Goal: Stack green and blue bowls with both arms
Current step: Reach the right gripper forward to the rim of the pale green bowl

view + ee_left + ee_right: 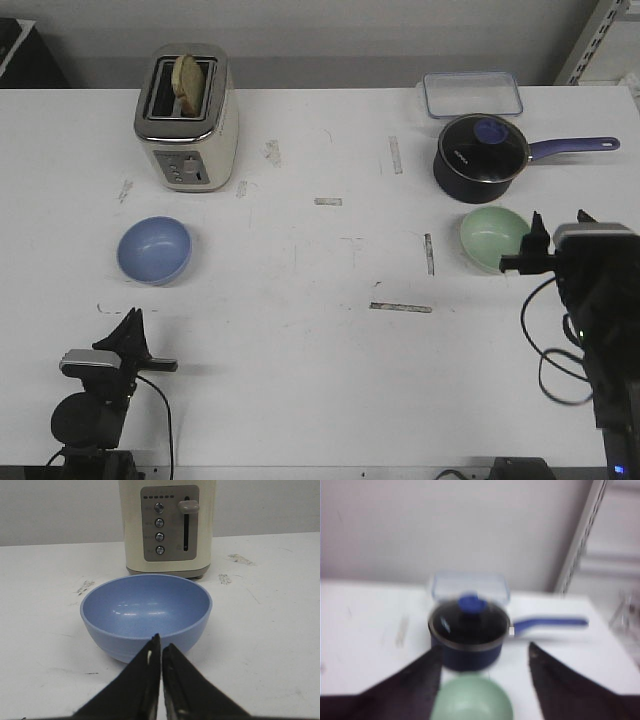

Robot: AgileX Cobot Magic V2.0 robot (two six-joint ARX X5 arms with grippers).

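Left hand (161, 652) closed, empty, just short of blue bowl (146, 615), right hand (485, 655) spread wide above green bowl (471, 700)

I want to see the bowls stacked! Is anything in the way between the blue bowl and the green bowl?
Nothing visible. Only bare table lies between the blue bowl and the green bowl. The saucepan and toaster stand farther back.
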